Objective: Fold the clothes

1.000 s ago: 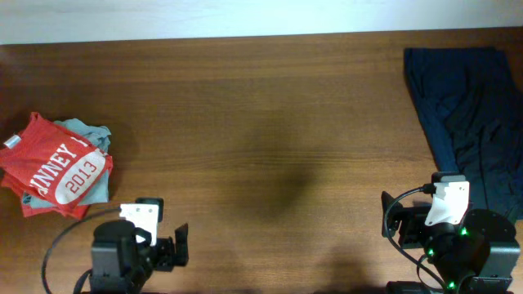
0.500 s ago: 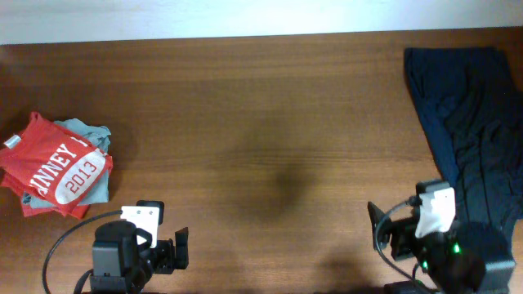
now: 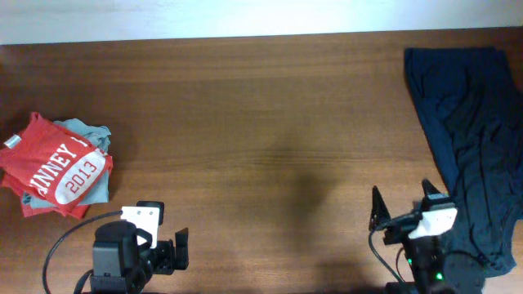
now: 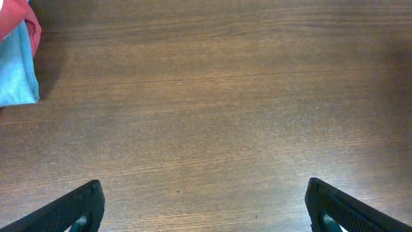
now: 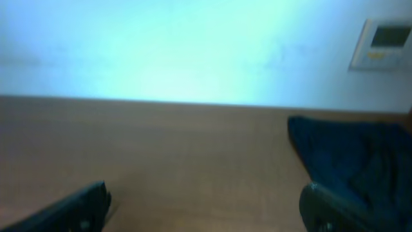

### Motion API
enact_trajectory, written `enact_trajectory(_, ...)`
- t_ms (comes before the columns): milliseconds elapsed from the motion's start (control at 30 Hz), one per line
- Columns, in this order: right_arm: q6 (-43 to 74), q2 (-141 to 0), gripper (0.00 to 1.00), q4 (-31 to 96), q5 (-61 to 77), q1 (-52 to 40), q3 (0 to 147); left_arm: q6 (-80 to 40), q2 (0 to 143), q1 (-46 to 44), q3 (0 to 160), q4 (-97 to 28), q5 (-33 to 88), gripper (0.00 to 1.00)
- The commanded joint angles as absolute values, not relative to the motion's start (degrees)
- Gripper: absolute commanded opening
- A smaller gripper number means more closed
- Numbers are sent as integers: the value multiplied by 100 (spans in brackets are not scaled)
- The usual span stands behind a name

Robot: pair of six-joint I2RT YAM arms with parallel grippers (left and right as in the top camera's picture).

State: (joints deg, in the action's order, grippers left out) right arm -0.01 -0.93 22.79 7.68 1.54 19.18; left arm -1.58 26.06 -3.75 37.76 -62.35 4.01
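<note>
**A:** Overhead first. Where does the orange-red T-shirt [image 3: 59, 170] lie?

**B:** Far left of the frame, in a compact bundle with the 2013 print facing up. It rests on a grey shirt [image 3: 88, 132], whose edge shows at the bundle's upper right. The middle of the table [image 3: 261, 122] is plain wood, and a navy garment [image 3: 466, 122] runs down the right side.

**A:** And the arms?

**B:** Both sit low at the bottom edge. The left gripper [image 3: 170, 251] is lower left, below and to the right of the bundle and apart from it. The right gripper [image 3: 402, 211] is lower right, spread wide, just beside the navy cloth.

**A:** Left wrist view?

**B:** The fingers [image 4: 71, 209] stand wide apart in the two lower corners, with only wood between them. A corner of red over grey shows upper left.

**A:** Right wrist view?

**B:** It is blurred. The jaws are spread and hold nothing. The navy cloth is at centre right, with a pale wall [image 5: 193, 51] behind.

**A:** So what is the step?

**B:** It looks like a folded shirt with the left arm parked and the right arm moving. Doing it well means keeping the jaws wide and off the bundle. The right arm should rise before any sideways move, since the navy cloth alongside could snag.
</note>
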Motion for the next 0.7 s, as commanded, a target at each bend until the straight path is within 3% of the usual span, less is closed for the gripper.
enact_trajectory(0,16,-21,99,1653,659,202,1435,-215,2569,-364,3758,-6228,357,99)
enact_trajectory(267,-119,-21,99,346,714,298,449,-215,2569,-364,3758,-6228,357,99)
enact_trajectory(667,-104,-25,99,351,1004,355,32,-215,2569,-364,3758,-6228,357,99)
